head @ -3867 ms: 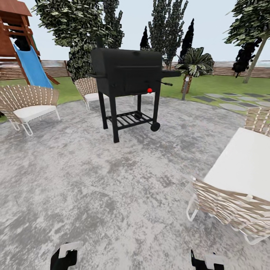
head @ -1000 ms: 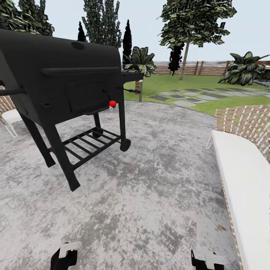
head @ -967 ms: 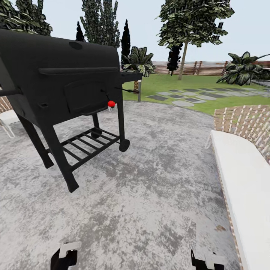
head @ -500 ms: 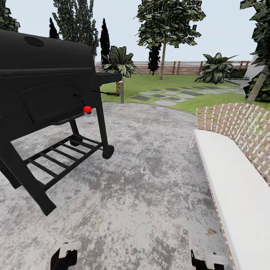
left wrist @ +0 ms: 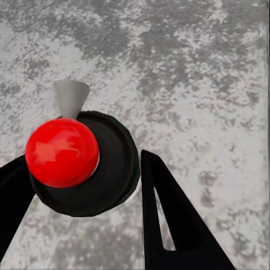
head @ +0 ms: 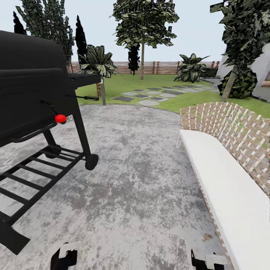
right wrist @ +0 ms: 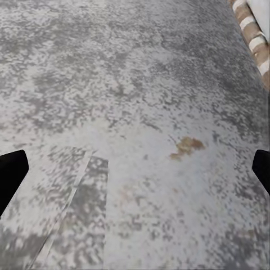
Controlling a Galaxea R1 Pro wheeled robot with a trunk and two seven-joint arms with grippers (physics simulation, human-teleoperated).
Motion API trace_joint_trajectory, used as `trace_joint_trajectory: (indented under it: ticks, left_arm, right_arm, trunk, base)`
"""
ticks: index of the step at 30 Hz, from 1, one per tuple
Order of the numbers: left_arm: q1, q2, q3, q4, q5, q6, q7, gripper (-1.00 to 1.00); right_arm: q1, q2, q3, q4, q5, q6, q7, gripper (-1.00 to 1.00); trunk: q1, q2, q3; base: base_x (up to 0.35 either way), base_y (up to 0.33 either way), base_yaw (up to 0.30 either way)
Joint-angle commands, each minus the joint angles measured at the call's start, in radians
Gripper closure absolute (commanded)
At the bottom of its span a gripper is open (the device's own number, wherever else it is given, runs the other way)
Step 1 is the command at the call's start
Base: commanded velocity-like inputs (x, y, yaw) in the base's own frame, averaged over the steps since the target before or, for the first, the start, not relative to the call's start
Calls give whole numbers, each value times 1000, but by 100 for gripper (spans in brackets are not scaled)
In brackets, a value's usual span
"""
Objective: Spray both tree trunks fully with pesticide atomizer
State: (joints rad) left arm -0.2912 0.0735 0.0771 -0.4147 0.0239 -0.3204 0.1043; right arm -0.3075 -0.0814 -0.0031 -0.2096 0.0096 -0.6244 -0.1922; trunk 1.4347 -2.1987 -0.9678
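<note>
The pesticide atomizer [left wrist: 84, 163], a black round body with a red ball top and a grey nozzle, sits between the black fingers of my left gripper [left wrist: 81, 180], which is shut on it above the grey paving. My left gripper [head: 64, 258] and right gripper [head: 205, 261] show at the head view's bottom edge. The right gripper [right wrist: 135, 174] is open over bare paving with nothing in it. Across the garden lawn [head: 123, 83] stand two trees with pale trunks, one far off in the middle [head: 142, 65] and one leaning at the right [head: 229, 85].
A big black grill [head: 30, 93] on a wheeled stand with a red knob [head: 60, 118] is close on my left. A woven bench with a white cushion [head: 221, 180] runs along my right. Stepping stones [head: 150, 96] cross the lawn toward the slat fence [head: 161, 67].
The whole head view has shifted: the grill has slid left and grown larger, the bench has come nearer, and the right tree has come further into view. Both grippers keep their places in the picture.
</note>
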Motion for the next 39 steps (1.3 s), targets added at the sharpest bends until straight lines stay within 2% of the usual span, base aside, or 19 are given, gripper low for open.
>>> trace_joint_trajectory:
  ticks: [1,11,28,39]
  left_arm:
    - [0,0,0,0,2,-3,2,100]
    - [0,0,0,0,2,-4,2,100]
    - [0,0,0,0,2,-4,2,100]
    - [0,0,0,0,2,-3,3,100]
  right_arm:
    - [-1,0,0,1,1,-3,-3,-100]
    - [-1,0,0,1,1,-3,0,-100]
    - [-1,0,2,1,1,-3,0,-100]
    - [-1,0,0,1,1,-3,0,-100]
  trunk:
    - [0,0,-1]
    - [0,0,-1]
    - [0,0,-1]
    - [0,0,2]
  base:
    - [324,183,-289]
    - [326,151,-113]
    - [338,7,-3]
    - [339,0,-195]
